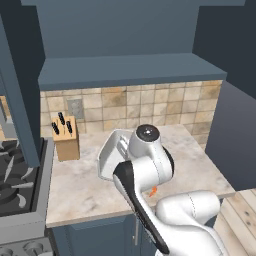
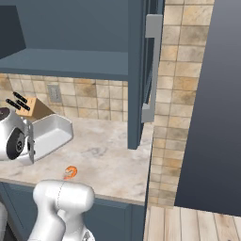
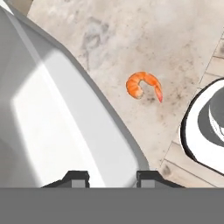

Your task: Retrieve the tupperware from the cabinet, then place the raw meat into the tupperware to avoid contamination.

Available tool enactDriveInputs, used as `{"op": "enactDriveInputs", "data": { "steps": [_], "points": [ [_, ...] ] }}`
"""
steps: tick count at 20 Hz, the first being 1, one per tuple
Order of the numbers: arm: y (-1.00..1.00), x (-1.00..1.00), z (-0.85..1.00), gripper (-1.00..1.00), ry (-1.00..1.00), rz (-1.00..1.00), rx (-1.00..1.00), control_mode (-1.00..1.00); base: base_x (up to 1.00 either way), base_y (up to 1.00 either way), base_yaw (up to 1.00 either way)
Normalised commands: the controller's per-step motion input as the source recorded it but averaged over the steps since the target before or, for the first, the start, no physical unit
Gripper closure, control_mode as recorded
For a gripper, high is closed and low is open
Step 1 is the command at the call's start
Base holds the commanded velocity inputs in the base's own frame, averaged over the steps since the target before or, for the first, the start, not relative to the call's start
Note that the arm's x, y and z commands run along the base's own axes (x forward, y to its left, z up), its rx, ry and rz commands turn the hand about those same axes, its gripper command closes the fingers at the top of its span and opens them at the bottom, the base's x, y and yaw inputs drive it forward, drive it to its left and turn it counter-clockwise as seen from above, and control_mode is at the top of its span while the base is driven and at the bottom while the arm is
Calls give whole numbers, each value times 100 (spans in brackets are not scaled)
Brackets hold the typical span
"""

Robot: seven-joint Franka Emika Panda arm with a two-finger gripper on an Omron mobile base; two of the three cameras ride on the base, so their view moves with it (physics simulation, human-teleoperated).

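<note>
Hand view: raw meat (image 3: 143, 85) lies curled on the worktop (image 3: 131, 35) at centre, tail pointing lower right. The tupperware (image 3: 65, 127) fills the left, its rim running diagonally. The hand (image 3: 113, 178) has its fingertips parted; whether they grip the tupperware is unclear.

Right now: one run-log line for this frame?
phase: tupperware out | shallow white rectangular tupperware: at marble counter | small curled orange shrimp: on counter beside it, not inside | gripper: over tupperware, grip unclear

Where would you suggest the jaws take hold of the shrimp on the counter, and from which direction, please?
Probably from straight above, closing across the thick curled body of the shrimp rather than its thin tail tip. It lies flat on the marble counter, clear of the tupperware, so nothing blocks a descent, and its low, flat pose leaves no side to grip from.
</note>
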Motion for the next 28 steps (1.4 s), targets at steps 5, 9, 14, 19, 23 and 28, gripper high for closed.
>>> {"op": "enactDriveInputs", "data": {
  "steps": [5, 9, 14, 19, 23, 28],
  "points": [
    [12, 41, -66, 100, 0, 5, 0, -100, 0, 0, 0],
    [0, 26, -50, 100, 0, 0, -2, -100, 0, 0, 0],
    [0, 16, -34, 100, 1, 0, -2, -100, 0, 0, 0],
    [5, 16, -19, 100, 2, 0, 0, -100, 0, 0, 0],
    [16, 29, -21, 100, 0, 0, 2, -100, 0, 0, 0],
    [16, 29, -14, 100, 1, 0, 1, -100, 0, 0, 0]
  ]
}}
